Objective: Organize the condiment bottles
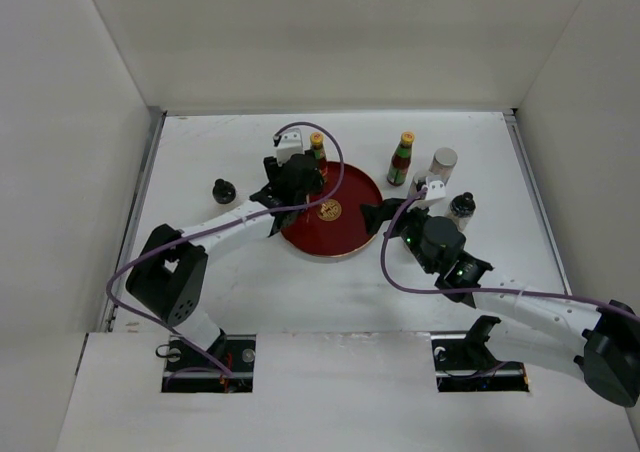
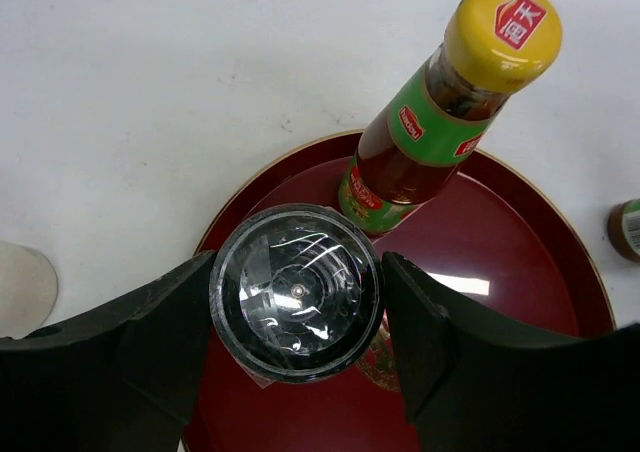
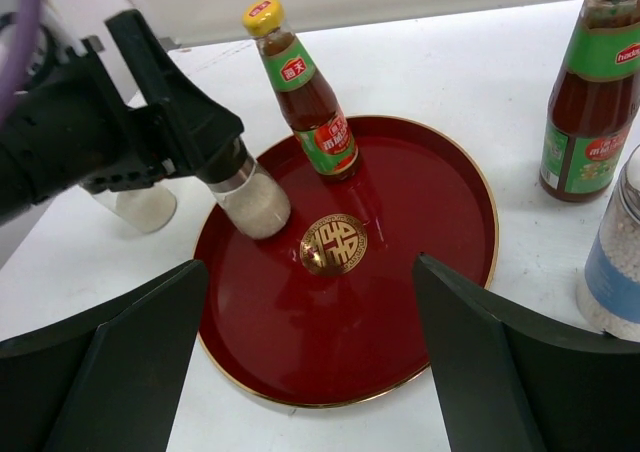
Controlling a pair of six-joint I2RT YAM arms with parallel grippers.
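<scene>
Ahead of my right gripper [image 3: 310, 267] the near half of the red tray [image 3: 400, 322] lies open. Beyond it a sauce bottle [image 3: 305, 97] and my left gripper [image 2: 298, 272] clamping a shaker jar [image 3: 252, 200] block the way; a second sauce bottle [image 3: 590, 102] and a white-grain jar [image 3: 612, 282] crowd my right

Robotics lab test cell, white table [image 1: 250, 292] boxed by plain white panels [image 1: 70, 152], my left arm [image 1: 215, 222] and right arm [image 1: 535, 312] bolted at its near edge, purple cable [image 1: 384, 257] looped along each.
</scene>
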